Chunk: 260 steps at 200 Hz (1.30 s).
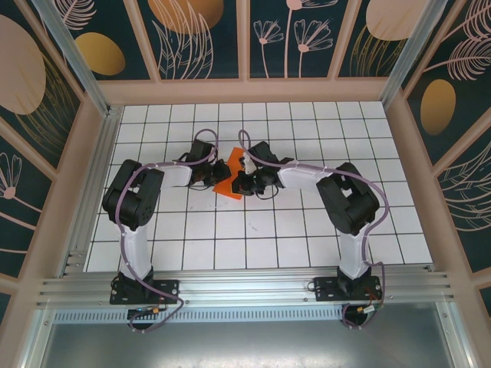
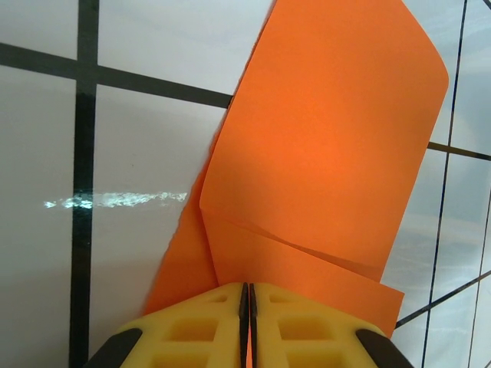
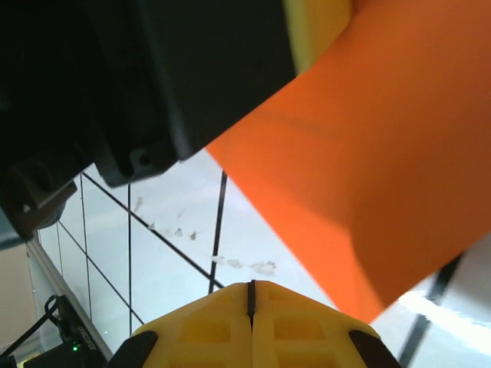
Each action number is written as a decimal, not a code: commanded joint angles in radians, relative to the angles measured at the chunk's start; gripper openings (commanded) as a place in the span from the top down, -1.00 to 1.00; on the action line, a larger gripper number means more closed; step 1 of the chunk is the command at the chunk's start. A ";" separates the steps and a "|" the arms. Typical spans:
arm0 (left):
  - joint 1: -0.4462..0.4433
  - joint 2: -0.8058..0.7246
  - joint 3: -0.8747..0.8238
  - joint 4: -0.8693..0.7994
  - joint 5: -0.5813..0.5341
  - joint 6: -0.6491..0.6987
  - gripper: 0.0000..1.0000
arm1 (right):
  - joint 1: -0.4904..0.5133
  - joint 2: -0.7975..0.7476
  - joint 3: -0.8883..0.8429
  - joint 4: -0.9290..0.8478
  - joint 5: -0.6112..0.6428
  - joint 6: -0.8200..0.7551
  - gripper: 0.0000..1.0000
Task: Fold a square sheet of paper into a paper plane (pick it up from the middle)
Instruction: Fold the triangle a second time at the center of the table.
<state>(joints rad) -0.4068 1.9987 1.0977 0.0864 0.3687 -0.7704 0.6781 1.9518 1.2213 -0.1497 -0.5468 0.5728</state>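
In the left wrist view the paper (image 2: 322, 153) is cut off at the top and hidden below by the left end effector (image 2: 246, 303).

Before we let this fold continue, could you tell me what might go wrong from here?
1. The left gripper seems shut on just one edge of the orange paper, so the sheet could slip out or crumple.
2. The creased flap near its fingers looks loose and may spring open.
3. The right gripper, shut and apparently empty, sits close to the left arm's black housing. A small move might knock them together.
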 commanded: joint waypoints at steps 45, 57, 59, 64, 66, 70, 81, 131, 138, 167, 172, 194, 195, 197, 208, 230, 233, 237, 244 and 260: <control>-0.004 0.018 -0.019 -0.040 -0.034 -0.011 0.76 | -0.023 0.077 -0.010 0.014 0.035 0.082 0.96; -0.004 0.017 -0.017 -0.040 -0.033 -0.013 0.76 | -0.022 0.086 -0.013 0.002 0.032 0.073 0.96; -0.004 0.016 -0.017 -0.039 -0.033 -0.012 0.76 | -0.022 0.087 -0.014 0.000 0.031 0.071 0.96; -0.004 0.014 -0.018 -0.039 -0.032 -0.013 0.76 | -0.022 0.090 -0.015 -0.003 0.028 0.066 0.96; -0.004 0.014 -0.018 -0.038 -0.031 -0.013 0.76 | -0.022 0.091 -0.015 -0.006 0.028 0.065 0.96; -0.004 0.012 -0.018 -0.036 -0.029 -0.013 0.76 | -0.022 0.094 -0.016 -0.010 0.028 0.062 0.96; -0.004 0.004 -0.017 -0.033 -0.029 -0.011 0.76 | -0.023 0.101 -0.016 -0.023 0.029 0.054 0.96; -0.015 -0.081 -0.040 0.049 0.055 -0.020 0.65 | -0.025 0.143 -0.019 -0.056 0.036 0.047 0.98; -0.019 -0.093 -0.045 0.057 0.067 -0.026 0.64 | -0.025 0.149 -0.021 -0.057 0.038 0.047 0.98; -0.037 -0.105 -0.067 0.076 0.095 -0.050 0.65 | -0.027 0.157 -0.025 -0.055 0.037 0.049 0.99; -0.040 -0.104 -0.072 0.076 0.096 -0.052 0.66 | -0.026 0.159 -0.025 -0.054 0.038 0.049 1.00; -0.053 -0.088 -0.089 0.078 0.096 -0.065 0.77 | -0.027 0.161 -0.023 -0.058 0.039 0.049 1.00; -0.054 -0.087 -0.089 0.077 0.096 -0.066 0.78 | -0.027 0.161 -0.022 -0.058 0.039 0.050 1.00; -0.055 -0.087 -0.091 0.078 0.096 -0.067 0.78 | -0.026 0.161 -0.023 -0.059 0.040 0.050 1.00; -0.061 -0.079 -0.095 0.076 0.098 -0.072 0.82 | -0.028 0.162 -0.020 -0.063 0.044 0.050 1.00; -0.070 -0.068 -0.099 0.065 0.101 -0.072 0.86 | -0.028 0.168 -0.018 -0.068 0.043 0.049 1.00; -0.071 -0.066 -0.098 0.064 0.102 -0.072 0.86 | -0.028 0.170 -0.017 -0.069 0.044 0.049 1.00; -0.072 -0.064 -0.098 0.061 0.102 -0.071 0.86 | -0.028 0.170 -0.018 -0.070 0.044 0.048 1.00; -0.072 -0.059 -0.097 0.056 0.100 -0.068 0.86 | -0.028 0.171 -0.017 -0.070 0.043 0.047 1.00; -0.071 -0.034 -0.074 0.014 0.076 -0.041 0.83 | -0.028 0.175 -0.017 -0.075 0.043 0.044 1.00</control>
<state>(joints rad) -0.4736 1.9224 1.0096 0.1455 0.4492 -0.8318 0.6468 2.0514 1.2228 -0.1356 -0.5495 0.6342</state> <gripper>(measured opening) 0.079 0.047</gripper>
